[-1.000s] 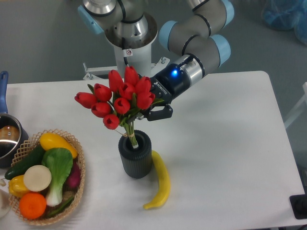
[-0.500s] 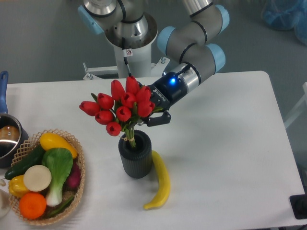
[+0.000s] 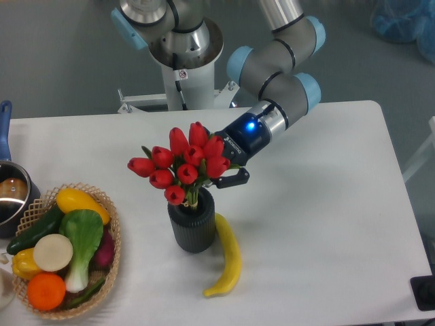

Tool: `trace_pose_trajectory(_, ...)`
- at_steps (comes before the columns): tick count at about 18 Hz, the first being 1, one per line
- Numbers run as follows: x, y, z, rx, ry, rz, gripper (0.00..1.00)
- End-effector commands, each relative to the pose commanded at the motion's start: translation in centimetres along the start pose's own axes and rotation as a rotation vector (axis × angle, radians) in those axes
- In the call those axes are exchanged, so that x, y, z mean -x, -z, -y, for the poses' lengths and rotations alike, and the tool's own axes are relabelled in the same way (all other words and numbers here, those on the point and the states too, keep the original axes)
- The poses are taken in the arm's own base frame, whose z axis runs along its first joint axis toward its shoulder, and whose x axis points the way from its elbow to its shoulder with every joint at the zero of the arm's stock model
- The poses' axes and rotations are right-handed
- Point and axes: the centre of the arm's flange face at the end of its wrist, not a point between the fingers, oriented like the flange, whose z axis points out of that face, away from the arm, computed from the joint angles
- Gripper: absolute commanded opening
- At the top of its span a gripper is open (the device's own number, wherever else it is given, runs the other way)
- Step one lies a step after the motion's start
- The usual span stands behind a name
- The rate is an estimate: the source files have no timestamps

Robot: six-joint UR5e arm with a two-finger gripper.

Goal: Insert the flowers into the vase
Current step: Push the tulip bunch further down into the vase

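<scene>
Pincer (image 3: 221, 171) mostly hidden behind tulip heads at 3 o'clock side of bunch; one dark finger shows below buds. Seems clamped on flowers (image 3: 182, 166), true finger gap not visible. Flowers sit low, stems down in mouth of vase (image 3: 192, 223), buds just above rim, bunch leaning toward 10 o'clock. Vase upright at table centre, banana (image 3: 227, 258) touching its base at 5 o'clock.

Step judged: insertion near done, release pending. Next: lower bunch further into vase, then open fingers, retreat toward 2 o'clock without snagging buds or tipping vase.
</scene>
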Motion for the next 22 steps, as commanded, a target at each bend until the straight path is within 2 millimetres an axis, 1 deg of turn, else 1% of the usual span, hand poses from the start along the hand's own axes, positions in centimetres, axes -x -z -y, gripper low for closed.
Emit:
trace_pose_trajectory(8,0.4,0.0,-1.3,0.004,0.025,0.001,0.35)
trace_pose_trajectory(12,0.5,0.0,-1.7,0.004,0.034,0.001,0.37)
trace_pose_trajectory(15,0.5,0.0,-1.9,0.006,0.038,0.001,0.42)
trace_pose_trajectory(16,0.6,0.0,-2.2,0.008,0.041,0.002,0.45)
trace_pose_trajectory(17,0.7,0.0,-2.4,0.008,0.032,0.002,0.53)
trace_pose_trajectory(18,0.7,0.0,-2.6,0.008,0.011,0.002,0.55)
trace_pose_trajectory(19,0.6,0.0,-3.0,0.009,0.003,0.002,0.62)
trace_pose_trajectory(20,0.7,0.1,-3.3,0.008,0.003,0.002,0.65)
trace_pose_trajectory(21,0.7,0.1,-3.5,0.008,0.006,0.002,0.72)
trace_pose_trajectory(22,0.7,0.1,-3.5,0.008,0.005,0.002,0.75)
